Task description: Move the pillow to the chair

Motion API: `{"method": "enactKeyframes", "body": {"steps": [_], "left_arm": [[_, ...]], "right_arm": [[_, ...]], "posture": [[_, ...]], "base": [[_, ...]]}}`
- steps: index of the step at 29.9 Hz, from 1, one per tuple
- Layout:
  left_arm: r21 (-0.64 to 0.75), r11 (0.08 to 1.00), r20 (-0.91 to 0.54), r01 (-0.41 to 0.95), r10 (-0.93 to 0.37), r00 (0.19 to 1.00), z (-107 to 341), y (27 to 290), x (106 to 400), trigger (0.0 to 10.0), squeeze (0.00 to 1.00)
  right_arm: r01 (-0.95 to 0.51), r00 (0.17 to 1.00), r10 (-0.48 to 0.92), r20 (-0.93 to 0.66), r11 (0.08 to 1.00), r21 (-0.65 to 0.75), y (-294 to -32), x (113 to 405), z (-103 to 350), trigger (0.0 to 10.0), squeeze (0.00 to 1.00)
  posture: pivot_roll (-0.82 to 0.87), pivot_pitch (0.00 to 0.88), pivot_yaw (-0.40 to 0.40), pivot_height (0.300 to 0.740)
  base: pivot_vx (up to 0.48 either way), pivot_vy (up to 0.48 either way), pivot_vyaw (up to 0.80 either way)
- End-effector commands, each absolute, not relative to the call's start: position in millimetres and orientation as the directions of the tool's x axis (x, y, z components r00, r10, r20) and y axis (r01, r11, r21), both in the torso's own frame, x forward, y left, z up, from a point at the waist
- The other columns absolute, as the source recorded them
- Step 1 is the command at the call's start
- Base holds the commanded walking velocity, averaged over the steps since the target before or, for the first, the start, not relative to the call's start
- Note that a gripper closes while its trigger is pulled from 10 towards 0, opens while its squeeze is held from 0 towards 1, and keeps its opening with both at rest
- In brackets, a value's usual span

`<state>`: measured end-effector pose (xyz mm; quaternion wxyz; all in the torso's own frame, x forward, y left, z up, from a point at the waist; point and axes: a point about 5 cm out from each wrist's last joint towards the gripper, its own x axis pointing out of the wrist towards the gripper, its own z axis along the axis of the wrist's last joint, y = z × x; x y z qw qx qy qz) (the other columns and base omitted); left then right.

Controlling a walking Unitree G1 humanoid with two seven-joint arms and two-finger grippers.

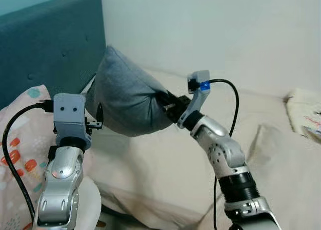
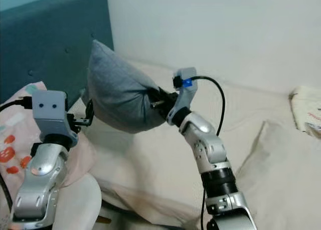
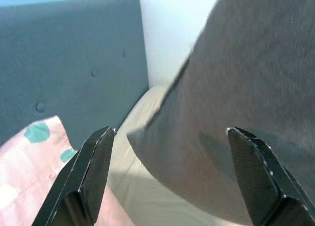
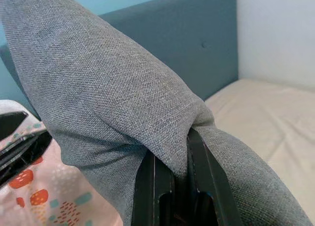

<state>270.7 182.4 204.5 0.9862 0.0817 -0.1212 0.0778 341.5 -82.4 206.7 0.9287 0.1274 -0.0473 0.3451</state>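
Fingers [image 4: 202, 172] of my right gripper [image 4: 172, 179]: two black blades pinched together on a fold of grey cloth, the fabric bunched and puckered where they bite. Item held: grey pillow [image 1: 128, 97], lifted clear of the bed, hanging from that one grip with its upper corner pointing up toward the headboard.

Fingers [image 3: 93, 167] of my left gripper [image 3: 167, 177]: spread wide, nothing between them. I see the pillow's lower edge just ahead of the far finger in the left wrist view; I cannot tell whether it touches. From the head camera the left gripper [image 1: 95, 122] sits at the pillow's left side, low, fingertips near the fabric.

Right arm [image 1: 220, 150]: silver, bent at the elbow, reaching up and leftward across the bed; black cable looping from its wrist camera.

Left arm [image 1: 62, 180]: silver, raised upright at the lower left, black cable curving off to its side.

Surroundings:
- Teal headboard [image 1: 50, 39], buttoned, directly behind the pillow.
- Beige bed sheet [image 1: 165, 165] beneath both arms, rumpled.
- Pink patterned bedding [image 1: 20, 150], with red and teal spots, left of the left arm.
- Pale wall [image 1: 210, 29] behind the bed.
- Folded cloth item [image 1: 306, 112] at the far right edge, printed; details too small to read.
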Motion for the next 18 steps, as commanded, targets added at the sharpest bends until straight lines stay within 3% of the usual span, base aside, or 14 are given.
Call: {"method": "enactKeyframes", "body": {"steps": [1, 15, 18], "left_arm": [[0.158, 0.974, 0.246, -0.162, 0.120, 0.962, 201.8, 180.8, 269.8, 10.0, 0.00], [0.141, 0.979, 0.204, -0.148, 0.118, 0.972, 188.5, 172.8, 262.7, 10.0, 0.00], [0.099, 0.992, 0.170, -0.077, 0.059, 0.984, 179.4, 153.3, 249.7, 10.0, 0.00]], "right_arm": [[-0.677, 0.734, 0.634, 0.245, 0.713, 0.181, -81.5, 338.6, 220.8, 0.0, 0.00], [-0.692, 0.721, 0.672, 0.168, 0.709, 0.133, -75.0, 323.8, 189.5, 0.0, 0.00], [-0.697, 0.717, 0.684, 0.134, 0.706, 0.122, -75.0, 314.2, 177.0, 0.0, 0.00]], "posture": [[0.03, 0.000, -0.126, 0.730], [0.03, 0.000, -0.119, 0.740], [0.03, 0.000, -0.119, 0.740]], "base": [[0.000, 0.000, 0.00], [0.000, 0.000, 0.00], [0.000, 0.000, 0.80]]}}
